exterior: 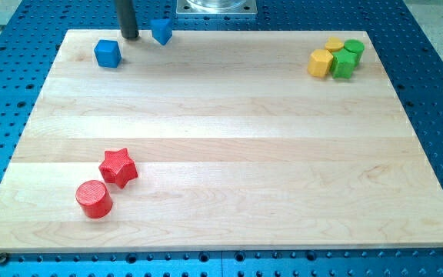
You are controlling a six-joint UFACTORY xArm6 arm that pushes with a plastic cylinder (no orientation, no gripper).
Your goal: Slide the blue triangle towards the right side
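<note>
Up at the tabletop's [221,154] top edge, my tip [130,37], a bare rod end effector with nothing to open or close, sits between 2 blues: blue cube [108,54] just left and lower, blue triangle [161,31] just right, a small gap showing. Lower left, red cylinder [94,198] touches red star [118,167]. Bare wood runs rightward to 2 yellow blocks [321,62] and 2 green blocks [344,64] clustered in the far corner.
</note>
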